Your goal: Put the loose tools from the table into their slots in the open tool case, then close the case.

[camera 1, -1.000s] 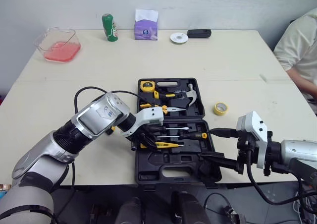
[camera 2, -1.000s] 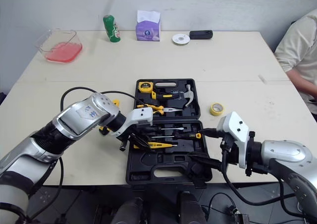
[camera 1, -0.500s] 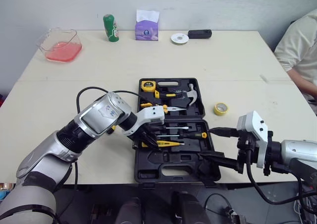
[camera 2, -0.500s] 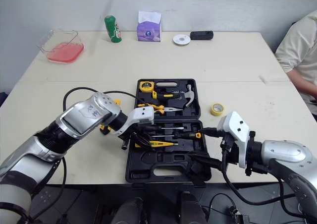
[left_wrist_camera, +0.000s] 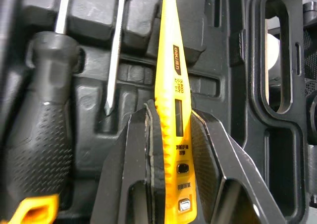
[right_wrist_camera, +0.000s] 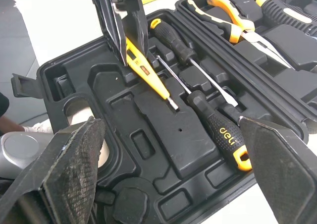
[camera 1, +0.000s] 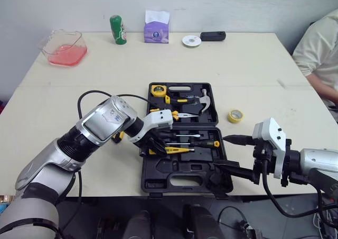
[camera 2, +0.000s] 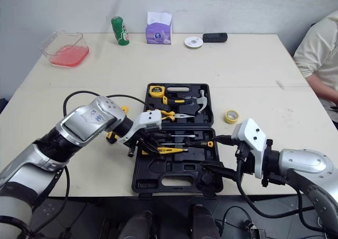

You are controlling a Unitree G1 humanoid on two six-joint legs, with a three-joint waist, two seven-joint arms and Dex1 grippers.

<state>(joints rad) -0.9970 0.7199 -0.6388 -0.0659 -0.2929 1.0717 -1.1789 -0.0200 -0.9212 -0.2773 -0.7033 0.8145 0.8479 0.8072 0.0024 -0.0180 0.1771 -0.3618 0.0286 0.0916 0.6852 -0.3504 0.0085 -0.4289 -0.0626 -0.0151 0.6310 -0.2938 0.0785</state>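
Note:
The black tool case (camera 1: 185,182) lies open near the table's front edge. Its far half holds a tape measure (camera 1: 157,90), a hammer (camera 1: 203,101) and pliers (camera 1: 169,113). Screwdrivers (camera 1: 198,143) lie in the near half. My left gripper (camera 1: 153,146) is shut on a yellow tester pen (left_wrist_camera: 171,85), low over the near half beside the screwdrivers. My right gripper (camera 1: 219,153) stands wide open at the case's front right corner, holding nothing. A yellow tape roll (camera 1: 235,116) lies loose on the table to the right of the case.
A yellow-and-black item (camera 1: 119,137) lies partly hidden under my left forearm. Along the far edge stand a clear container of red stuff (camera 1: 62,47), a green can (camera 1: 117,29), a purple tissue pack (camera 1: 156,27), a white disc (camera 1: 190,40) and a black object (camera 1: 212,36). A person (camera 1: 322,48) sits at the right.
My left gripper has shifted slightly toward the far side with the tester pen still in it. The right gripper has stayed in place.

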